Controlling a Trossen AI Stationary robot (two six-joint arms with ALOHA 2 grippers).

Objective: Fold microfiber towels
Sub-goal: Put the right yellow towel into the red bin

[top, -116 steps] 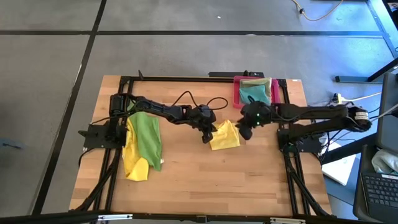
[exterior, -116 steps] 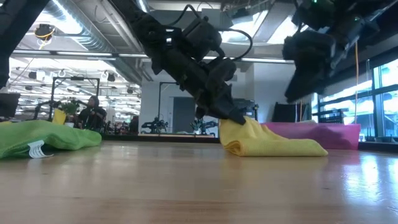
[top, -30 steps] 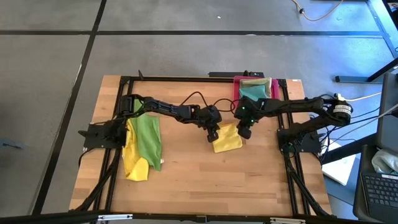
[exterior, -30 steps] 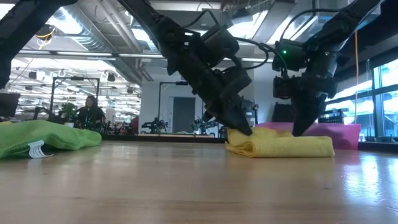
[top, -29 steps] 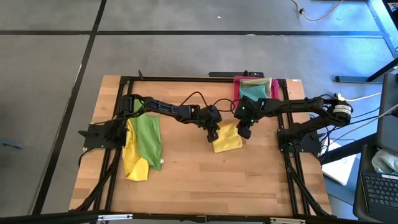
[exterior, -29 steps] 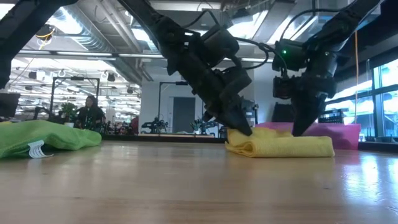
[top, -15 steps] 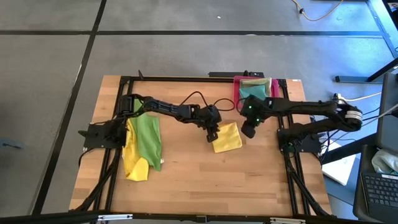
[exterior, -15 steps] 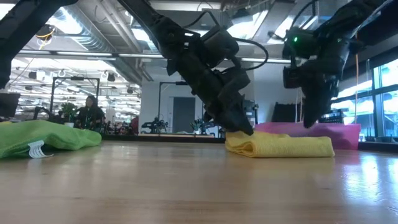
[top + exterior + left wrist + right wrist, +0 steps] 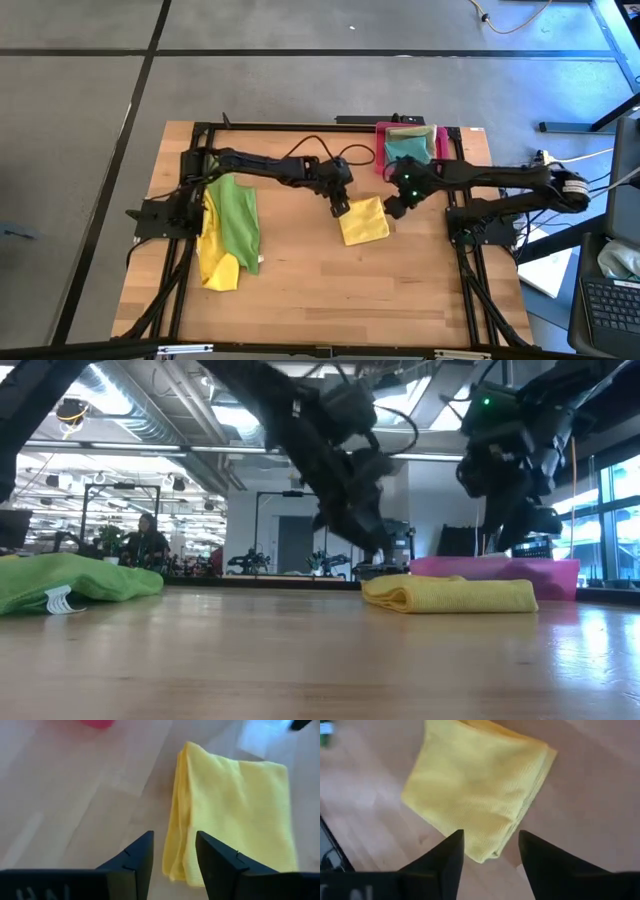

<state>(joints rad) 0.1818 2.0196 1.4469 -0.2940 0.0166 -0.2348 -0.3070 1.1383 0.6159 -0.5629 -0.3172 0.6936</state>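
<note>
table [image 9: 300, 290] of pale wood carries all items; positions below are given relative to the folded yellow towel [image 9: 364, 221], which lies flat near the table's middle, slightly toward the right.

far left of the folded yellow towel: a green towel [image 9: 236, 219] lies spread over a second yellow towel [image 9: 217, 268], close to the left arm's base. in the low view this green towel [image 9: 75, 579] forms a low heap at the left edge of the table.

just left of the folded yellow towel, at its upper left corner: the left gripper [image 9: 341, 207] hangs above the edge of the towel. its fingers [image 9: 138, 860] are parted, with nothing between them; they stand clear above the layered edge of the cloth [image 9: 230, 815].

just right of the folded yellow towel, near its upper right corner: the right gripper [image 9: 393, 209] is raised off the cloth. its fingers [image 9: 449, 855] are spread apart and empty, with the towel [image 9: 475, 795] lying free below.

behind the folded yellow towel, toward the right rear corner of the table: a pink tray [image 9: 382, 146] holds a pale green towel [image 9: 415, 133] and a teal towel [image 9: 405, 150].
</note>
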